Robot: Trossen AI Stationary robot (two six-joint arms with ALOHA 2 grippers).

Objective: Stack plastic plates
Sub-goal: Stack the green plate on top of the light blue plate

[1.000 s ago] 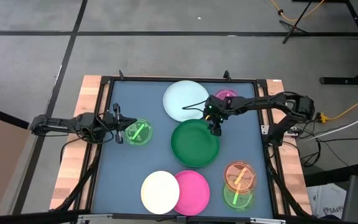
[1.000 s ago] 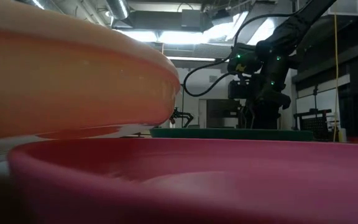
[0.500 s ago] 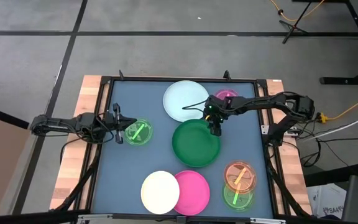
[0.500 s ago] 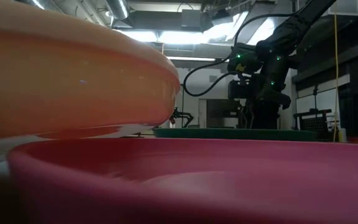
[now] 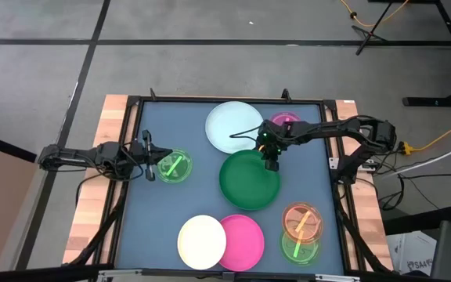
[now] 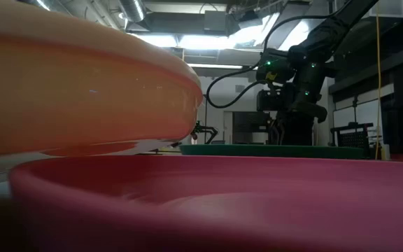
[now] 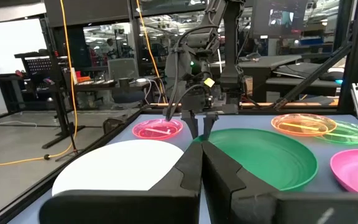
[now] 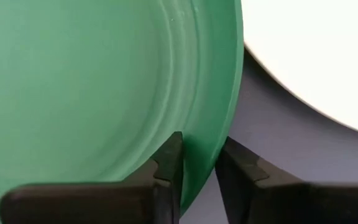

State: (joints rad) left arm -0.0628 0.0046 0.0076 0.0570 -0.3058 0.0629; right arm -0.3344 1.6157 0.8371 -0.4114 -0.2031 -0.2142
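The dark green plate [image 5: 249,180] lies flat near the middle of the surface [image 5: 151,219], and compared with one second ago it has moved a little toward the right side, so its left edge is now farther from the small green plate [image 5: 174,166] on the left. The right end effector [image 5: 270,163] is closing on this dark green plate at its far rim; the right wrist view shows what the high view cannot, one finger inside the rim and one finger [image 8: 238,171] outside it, both still closing on the thin edge. In that view the pale blue-white plate [image 8: 316,56] lies just beside the green one, apart from it. From above, the pale plate is behind the green plate, with a small pink plate [image 5: 285,121] next to it under the right arm. The cream plate [image 5: 202,242] and the hot pink plate [image 5: 243,241] lie at the front, touching, and the hot pink one fills the bottom of the low view. At the front right a small orange plate [image 5: 301,222] overlaps another small green plate [image 5: 299,248]. The left end effector [image 5: 150,159] waits at the left, just beside the small green plate, its fingers pressed together on nothing, as the left wrist view shows.
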